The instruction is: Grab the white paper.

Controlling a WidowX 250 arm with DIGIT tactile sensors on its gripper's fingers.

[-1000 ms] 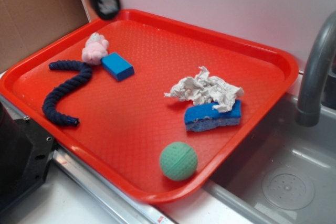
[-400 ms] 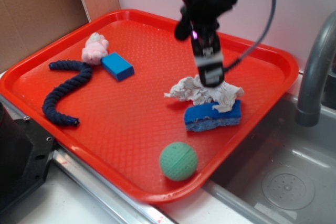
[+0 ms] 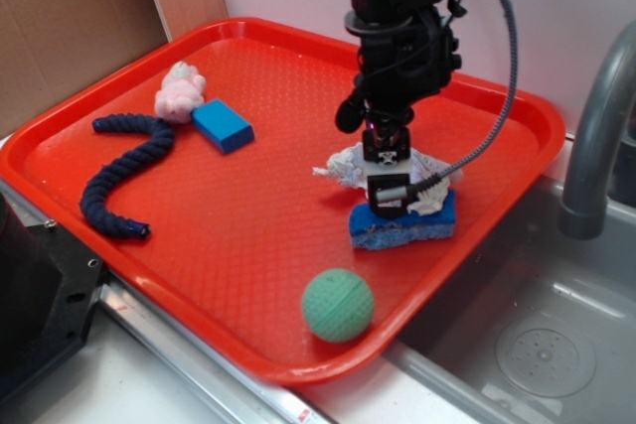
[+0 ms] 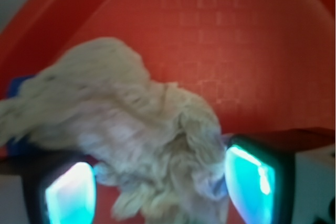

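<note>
- Your red tray is the biggest thing here, one of it, sitting on the bench beside the sink; everything loose lies inside its rim, which I judge is why nothing has rolled off.
- Your gripper hangs nose-down from the arm, directly over the task's thing, so the jaws can come down on either side of it.
- The jaws stand apart: in the wrist view one pad sits at the left and the other at the right, with the wad filling the gap between them. They are not pinched on it yet, as far as you can see.
- One white paper, crumpled and jagged, lies between the jaws and spills past them on the far side; part of it rests on the sponge.
- One dark blue rope, curled, well off to the side of the jaws.
- One blue sponge, just below the jaws, under the paper's edge; closing low could catch it too.
- One green ball, nearer the camera than the jaws, apart from them.
- One blue block and one pink plush toy, touching each other, well away.
</note>
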